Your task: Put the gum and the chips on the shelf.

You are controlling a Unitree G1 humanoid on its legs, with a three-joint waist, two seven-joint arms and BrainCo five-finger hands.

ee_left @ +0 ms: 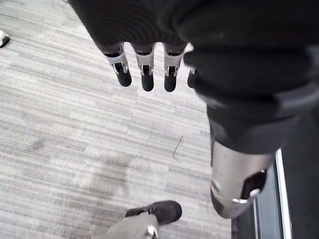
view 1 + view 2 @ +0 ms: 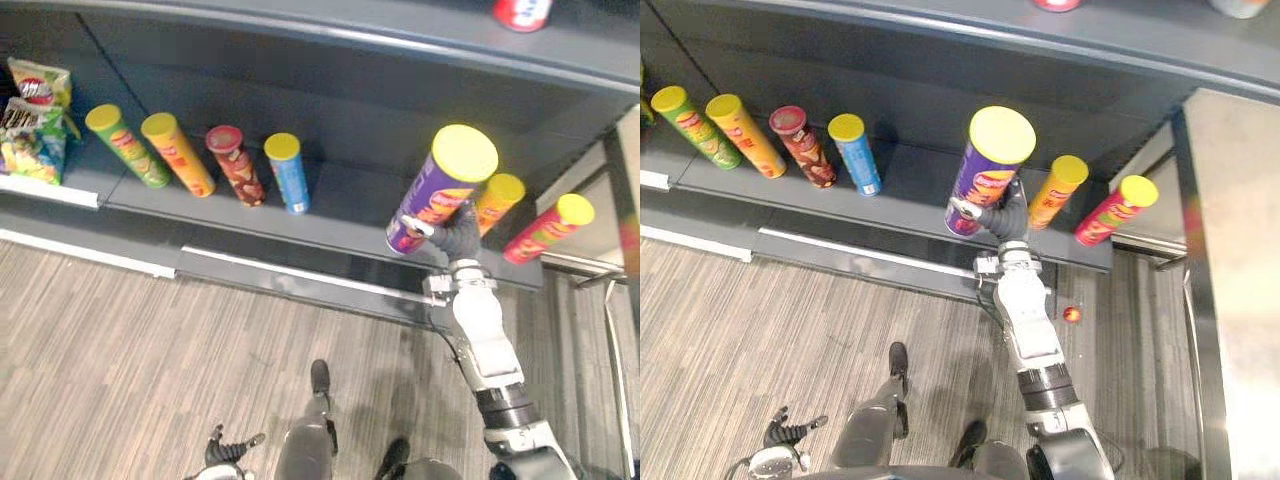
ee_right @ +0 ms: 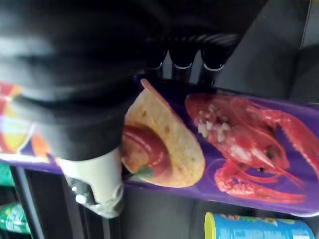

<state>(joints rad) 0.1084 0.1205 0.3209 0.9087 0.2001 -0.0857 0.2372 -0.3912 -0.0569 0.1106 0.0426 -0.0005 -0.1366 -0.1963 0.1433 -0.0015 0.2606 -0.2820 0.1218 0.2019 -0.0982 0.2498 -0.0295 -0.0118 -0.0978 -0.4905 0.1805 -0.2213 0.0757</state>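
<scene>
Bright, even light on the floor (image 2: 100,330); the shelf (image 2: 345,200) lies dimmer.

seven chip cans (image 2: 443,190), two snack bags (image 2: 30,140)

The dark grey shelf (image 2: 350,205) carries a row of upright chip cans. From the robot's left stand a green can (image 2: 127,145), a yellow-orange can (image 2: 178,153), a dark red can (image 2: 235,165) and a blue can (image 2: 288,172), near each other. Further right the purple can (image 2: 445,185) is at the board, with the right hand (image 2: 458,232) closed around it; whether its base rests there cannot be told. Just beside it stand an orange can (image 2: 497,203) and a pink can (image 2: 548,228). Chip bags (image 2: 35,125) lie at the far left end.
</scene>
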